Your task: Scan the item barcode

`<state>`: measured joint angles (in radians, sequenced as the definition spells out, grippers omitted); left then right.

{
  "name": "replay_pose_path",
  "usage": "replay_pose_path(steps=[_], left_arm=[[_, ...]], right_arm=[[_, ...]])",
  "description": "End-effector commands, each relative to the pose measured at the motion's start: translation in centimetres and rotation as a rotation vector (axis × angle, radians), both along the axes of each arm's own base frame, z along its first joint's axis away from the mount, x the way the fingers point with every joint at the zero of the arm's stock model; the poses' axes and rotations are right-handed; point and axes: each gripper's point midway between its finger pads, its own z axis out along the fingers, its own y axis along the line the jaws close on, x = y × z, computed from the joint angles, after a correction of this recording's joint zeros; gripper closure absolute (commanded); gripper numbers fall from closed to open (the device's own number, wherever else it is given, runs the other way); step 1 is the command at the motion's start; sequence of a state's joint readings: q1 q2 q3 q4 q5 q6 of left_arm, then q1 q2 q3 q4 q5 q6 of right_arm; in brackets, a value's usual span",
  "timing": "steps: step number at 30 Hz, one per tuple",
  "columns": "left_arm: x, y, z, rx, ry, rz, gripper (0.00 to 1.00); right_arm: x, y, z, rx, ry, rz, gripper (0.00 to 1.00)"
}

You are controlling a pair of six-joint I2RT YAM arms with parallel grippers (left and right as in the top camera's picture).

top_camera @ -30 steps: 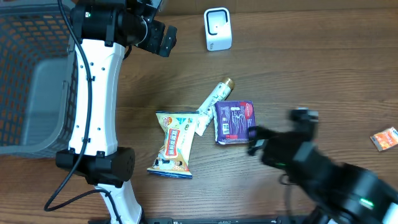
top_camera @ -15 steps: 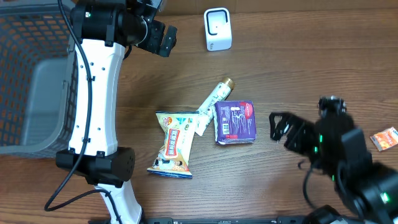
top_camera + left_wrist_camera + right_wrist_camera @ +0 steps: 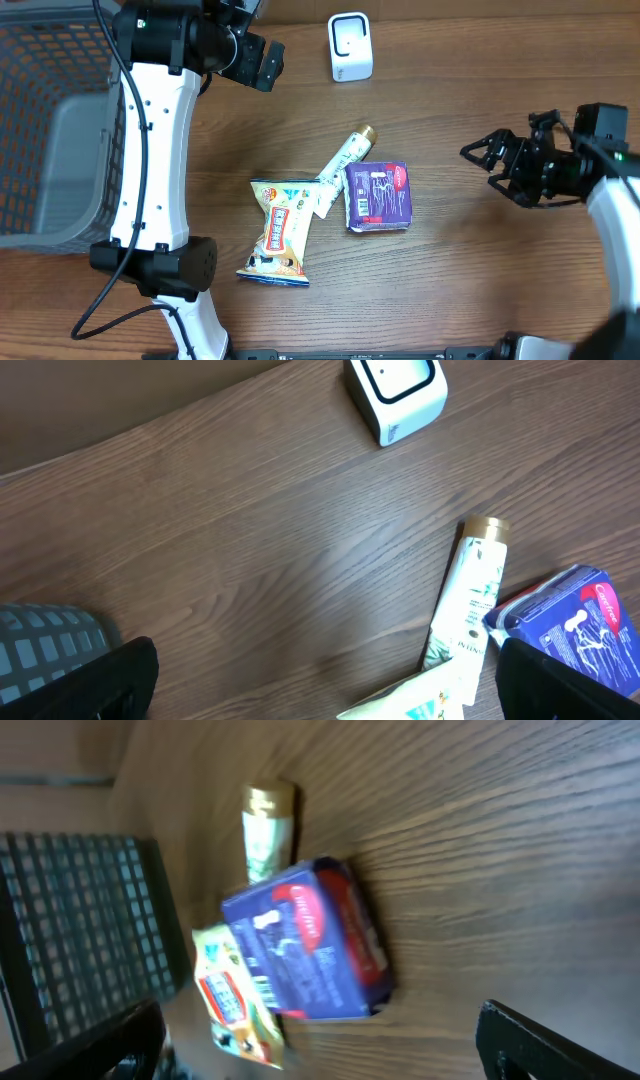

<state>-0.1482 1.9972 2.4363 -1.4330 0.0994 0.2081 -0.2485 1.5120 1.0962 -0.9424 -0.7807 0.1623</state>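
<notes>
A grey mesh basket [image 3: 40,120] sits at the table's left edge. Just to its right, near the far side, hangs the left gripper [image 3: 262,64] — jaws spread wide, holding nothing. In the middle of the wooden table [image 3: 480,290] three items lie clustered: a yellow snack packet [image 3: 282,232], a pale gold-capped tube [image 3: 345,160] lying slantwise with its lower end touching the packet's top, and a purple pack [image 3: 378,196] just beside the tube. The white barcode scanner [image 3: 350,47] stands at the far edge, well apart from them. Right of the pack hovers the right gripper [image 3: 482,166] — fully spread, empty, its fingers pointing towards the pack.
</notes>
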Motion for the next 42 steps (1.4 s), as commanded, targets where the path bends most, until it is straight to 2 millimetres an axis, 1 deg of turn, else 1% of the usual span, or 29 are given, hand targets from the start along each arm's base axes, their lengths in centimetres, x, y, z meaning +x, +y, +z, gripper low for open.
replay_pose_path(steps=[1,2,4,7,11,13,16,20,23,25,27,31,35,38,42], left_arm=[[-0.1,0.2,0.5,-0.007,-0.012,0.017,0.00],[-0.1,0.2,0.5,-0.007,-0.012,0.017,0.00],[-0.1,0.2,0.5,-0.007,-0.012,0.017,0.00],[-0.1,0.2,0.5,-0.007,-0.012,0.017,0.00],[-0.1,0.2,0.5,-0.007,-0.012,0.017,0.00],[-0.1,0.2,0.5,-0.007,-0.012,0.017,0.00],[-0.1,0.2,0.5,-0.007,-0.012,0.017,0.00],[-0.1,0.2,0.5,-0.007,-0.012,0.017,0.00],[-0.1,0.2,0.5,-0.007,-0.012,0.017,0.00],[-0.1,0.2,0.5,-0.007,-0.012,0.017,0.00],[-0.1,0.2,0.5,-0.007,-0.012,0.017,0.00],[-0.1,0.2,0.5,-0.007,-0.012,0.017,0.00],[-0.1,0.2,0.5,-0.007,-0.012,0.017,0.00],[-0.1,0.2,0.5,-0.007,-0.012,0.017,0.00],[-0.1,0.2,0.5,-0.007,-0.012,0.017,0.00]], right_arm=[[0.5,0.8,-1.7,0.058,-0.107,0.173,0.00],[0.7,1.0,-2.6,0.076,-0.122,0.207,0.00],[1.2,1.5,-3.6,0.090,-0.166,0.263,0.00],[2.8,1.2,-5.8,0.077,-0.190,0.270,0.00],[4.9,0.9,-7.4,0.093,-0.195,0.220,0.00],[5.3,1.3,-7.8,0.095,-0.213,0.235,0.00],[5.6,2.7,-8.5,0.098,-0.216,0.268,0.00],[6.2,6.0,-9.0,0.126,-0.229,0.321,0.00],[6.3,8.4,-9.3,0.138,-0.248,0.376,0.00],[6.1,9.6,-9.7,0.143,-0.246,0.403,0.00],[6.0,10.4,-10.3,0.148,-0.238,0.417,0.00],[5.7,11.2,-11.5,0.170,-0.221,0.435,0.00],[5.0,11.9,-11.7,0.243,-0.225,0.467,0.00],[4.7,12.1,-12.3,0.247,-0.222,0.483,0.00],[4.2,12.8,-12.2,0.271,-0.222,0.504,0.00]])
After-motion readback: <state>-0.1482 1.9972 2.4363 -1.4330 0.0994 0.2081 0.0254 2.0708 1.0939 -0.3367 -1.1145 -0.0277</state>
